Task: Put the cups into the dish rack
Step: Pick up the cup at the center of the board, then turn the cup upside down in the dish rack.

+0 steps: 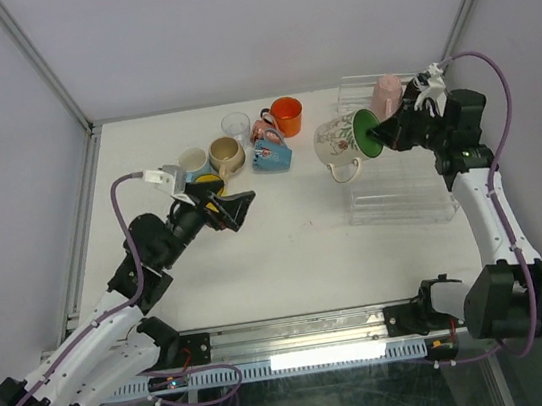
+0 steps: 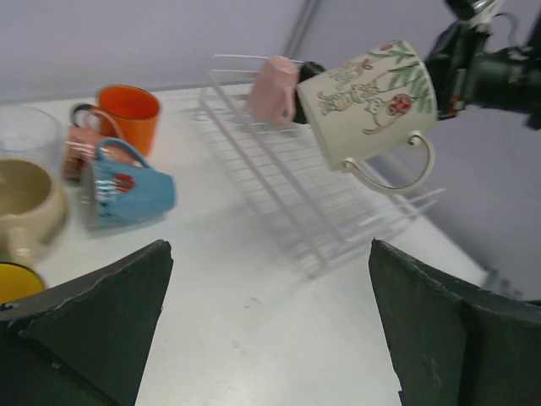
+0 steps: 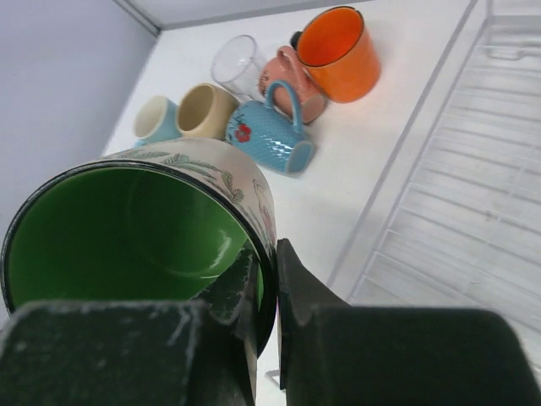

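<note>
- Clearly, your right tool [image 3: 269,262] pinches the floral mug [image 3: 127,228] by its rim; that wrist view and the top view show the green inside.
- Your left tool [image 2: 269,271], wide and empty, views it hanging at the dish rack [image 2: 296,203]'s left edge.

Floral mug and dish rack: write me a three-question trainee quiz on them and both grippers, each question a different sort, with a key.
1. True or false: the right gripper pinches the floral mug by its rim, one finger inside and one outside.
2. Which cup already sits in the dish rack? A the orange mug; B the pink mug; C the blue mug.
3. Fill in the missing word: the left gripper hovers over the table with its jaws ____ and nothing between them.
Key: 1 true; 2 B; 3 open.
</note>
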Tool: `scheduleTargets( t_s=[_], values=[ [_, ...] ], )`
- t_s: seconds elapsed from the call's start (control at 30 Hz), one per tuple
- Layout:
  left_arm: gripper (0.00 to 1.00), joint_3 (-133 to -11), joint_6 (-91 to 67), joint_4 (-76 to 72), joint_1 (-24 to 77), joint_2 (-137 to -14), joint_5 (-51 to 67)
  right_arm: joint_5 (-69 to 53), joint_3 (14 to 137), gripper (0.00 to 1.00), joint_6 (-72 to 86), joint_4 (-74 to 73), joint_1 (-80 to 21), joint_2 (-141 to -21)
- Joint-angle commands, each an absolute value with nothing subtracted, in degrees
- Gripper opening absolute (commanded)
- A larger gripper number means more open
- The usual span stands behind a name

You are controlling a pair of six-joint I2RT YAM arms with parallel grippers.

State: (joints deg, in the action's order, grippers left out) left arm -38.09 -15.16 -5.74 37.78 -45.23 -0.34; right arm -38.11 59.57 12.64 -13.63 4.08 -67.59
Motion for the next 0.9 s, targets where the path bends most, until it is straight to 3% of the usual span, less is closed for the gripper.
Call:
scheduleTargets(
  t_s=[0.0, 0.1, 0.2, 0.5, 0.87],
  values=[
    [0.99, -26.8, -42.3, -29.8, 37.6, -42.1, 9.9, -57.1, 56.4, 0.00, 28.7, 9.0, 8.9, -63.3],
    [0.99, -21.9, -51.7, -40.9, 39.4, -44.7, 10.2, -60.2, 52.6, 0.00, 35.9, 17.5, 10.4, -61.4],
    [0.99, -20.2, -53.1, -48.7, 47.3, -49.5, 5.4, -61.7, 50.3, 0.00, 39.6, 22.5, 10.8, -59.4],
    [0.99, -22.5, -58.5, -75.0, 59.5, -68.9, -0.4, -64.9, 45.2, 0.00, 52.6, 36.9, 11.0, -57.0],
    [0.99, -31.4, -61.5, -92.2, 66.1, -88.3, -8.0, -65.1, 43.5, 0.00, 57.8, 42.2, 10.6, -56.0]
  ],
)
